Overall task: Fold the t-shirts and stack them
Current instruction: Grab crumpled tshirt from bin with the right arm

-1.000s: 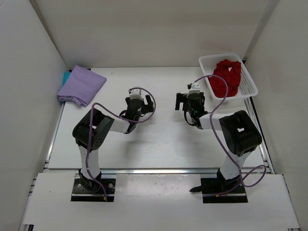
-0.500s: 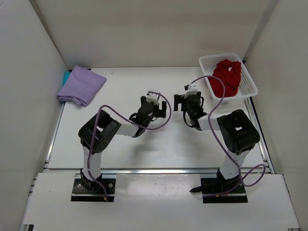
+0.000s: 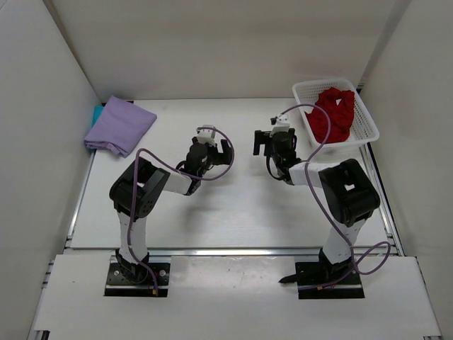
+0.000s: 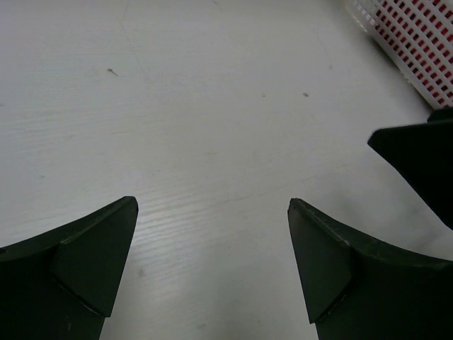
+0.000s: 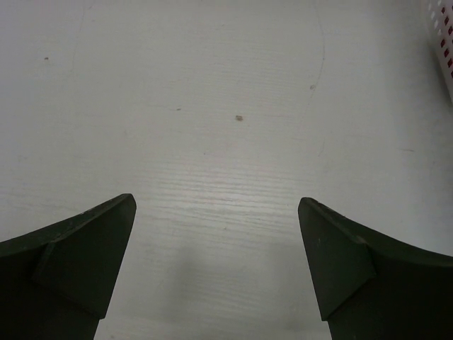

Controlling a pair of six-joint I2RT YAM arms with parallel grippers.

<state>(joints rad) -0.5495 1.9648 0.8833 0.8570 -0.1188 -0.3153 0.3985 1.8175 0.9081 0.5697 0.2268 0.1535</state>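
Upper left: folded lavender t-shirt (image 3: 119,125), roughly square, set diagonally, one corner pointing right. Beneath it, teal t-shirt (image 3: 96,113), mostly hidden, just an edge peeking out. Upper right: red t-shirt (image 3: 334,113), crumpled lengthwise in the white basket (image 3: 369,132). Mid-frame above the desk (image 3: 241,205): left hand (image 3: 211,147) and right hand (image 3: 274,142), both spread wide, gripping nothing.

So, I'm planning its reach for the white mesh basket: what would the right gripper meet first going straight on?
Likely the bare white table top: the right gripper tilts down at it. The white plastic mesh basket sits right of that line.
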